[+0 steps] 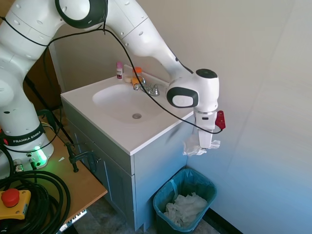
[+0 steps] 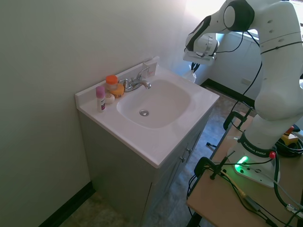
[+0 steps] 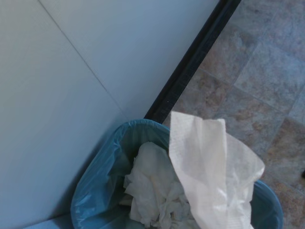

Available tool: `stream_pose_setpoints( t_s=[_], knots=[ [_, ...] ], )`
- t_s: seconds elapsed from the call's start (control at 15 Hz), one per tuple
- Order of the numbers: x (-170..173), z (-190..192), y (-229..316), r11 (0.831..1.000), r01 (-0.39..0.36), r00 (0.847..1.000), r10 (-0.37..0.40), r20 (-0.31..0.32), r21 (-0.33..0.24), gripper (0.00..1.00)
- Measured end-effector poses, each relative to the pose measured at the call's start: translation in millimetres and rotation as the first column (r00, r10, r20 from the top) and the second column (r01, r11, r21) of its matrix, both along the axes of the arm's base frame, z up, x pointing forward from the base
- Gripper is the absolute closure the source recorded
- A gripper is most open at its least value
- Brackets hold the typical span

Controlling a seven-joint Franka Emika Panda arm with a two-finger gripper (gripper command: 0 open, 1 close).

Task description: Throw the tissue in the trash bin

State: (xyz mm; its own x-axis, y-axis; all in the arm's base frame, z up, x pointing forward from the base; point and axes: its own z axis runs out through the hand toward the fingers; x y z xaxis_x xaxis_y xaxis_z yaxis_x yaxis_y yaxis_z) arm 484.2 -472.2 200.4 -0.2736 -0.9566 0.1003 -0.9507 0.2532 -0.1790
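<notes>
- The gripper [image 1: 204,145] pointed straight down, just off the corner of the vanity [image 1: 146,161], with its fingers closed on the tissue [image 1: 195,147].
- The tissue hung crumpled from the fingertips, clear of the vanity's side panel and in the air above the trash bin [image 1: 184,201].
- The trash bin stood on the floor between the vanity and the wall, its clear bluish liner folded over the rim. A larger wad of crumpled white paper [image 1: 185,208] lay inside it.
- In the wrist view the tissue [image 3: 214,176] rose from the bottom edge as a wrinkled white sheet, partly covering the trash bin [image 3: 97,186] and the paper wad [image 3: 147,195] below it. A dark baseboard [image 3: 190,62] ran along the wall, next to the tiled floor [image 3: 257,86].
- In the second exterior view the gripper [image 2: 193,71] was beyond the far edge of the countertop [image 2: 165,142]; the tissue [image 2: 190,76] showed only as a small pale patch below it, and the bin was hidden behind the vanity.
- On the countertop: the sink basin [image 1: 127,103], a chrome faucet [image 1: 148,89], an orange-capped container [image 2: 111,82] and a small pink-capped bottle [image 2: 100,98] near the back edge.
</notes>
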Motion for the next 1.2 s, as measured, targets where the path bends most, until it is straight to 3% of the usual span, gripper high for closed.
stream_pose_setpoints(
  t_s=[0.67, 0.93, 1.2],
  knots=[
    [3.2, 9.7, -2.3, 1.0, -0.016, 1.0, 0.016, 0.001, 0.011, 0.0],
    [4.2, 63.1, 15.1, 0.993, -0.114, 0.993, 0.114, 0.035, 0.006, 0.0],
    [-24.5, 111.4, 59.2, 0.968, -0.248, 0.968, 0.247, 0.034, 0.028, 0.0]
  ],
)
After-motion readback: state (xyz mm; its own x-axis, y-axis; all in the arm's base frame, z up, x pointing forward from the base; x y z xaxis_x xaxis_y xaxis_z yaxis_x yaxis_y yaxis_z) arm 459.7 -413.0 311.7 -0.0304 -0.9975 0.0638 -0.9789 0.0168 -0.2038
